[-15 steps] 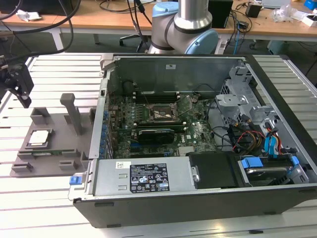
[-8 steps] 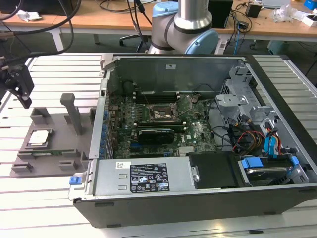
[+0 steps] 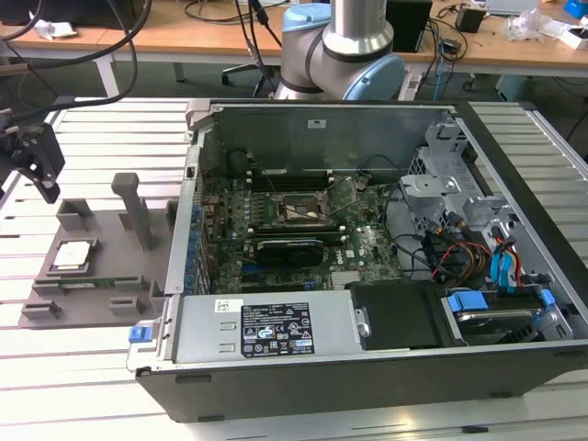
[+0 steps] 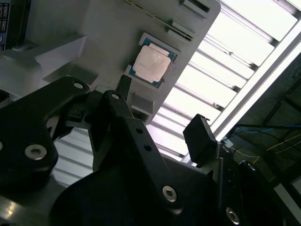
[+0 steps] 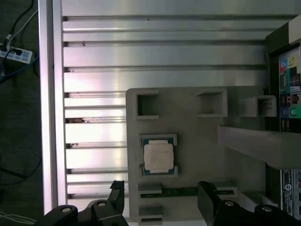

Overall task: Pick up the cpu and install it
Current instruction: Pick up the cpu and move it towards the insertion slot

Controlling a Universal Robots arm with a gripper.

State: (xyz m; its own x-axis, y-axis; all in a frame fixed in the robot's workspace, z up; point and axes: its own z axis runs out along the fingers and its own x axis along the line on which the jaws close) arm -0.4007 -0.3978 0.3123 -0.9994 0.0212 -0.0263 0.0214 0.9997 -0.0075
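Observation:
The cpu [image 3: 73,255] is a small silvery square chip lying flat in its recess on the grey plastic tray [image 3: 110,276], at the exterior view's left beside the open computer case [image 3: 367,276]. Both wrist views look down on the cpu [image 4: 151,64] [image 5: 158,157] in the tray [image 5: 197,141]. My gripper [image 3: 44,179] hangs above the table, off the tray's far left corner and well above the chip. In the wrist views the gripper [image 4: 162,110] [image 5: 161,190] is open, its black fingers [image 5: 117,189] spread apart with nothing between them. The black socket frame [image 3: 299,213] sits on the motherboard inside the case.
The tray carries an upright grey post [image 3: 136,209] and several raised blocks near the chip. The case's metal wall [image 3: 188,230] stands right beside the tray. The table [image 3: 83,367] is slatted aluminium. Cables and drive cages [image 3: 478,248] crowd the case's right side.

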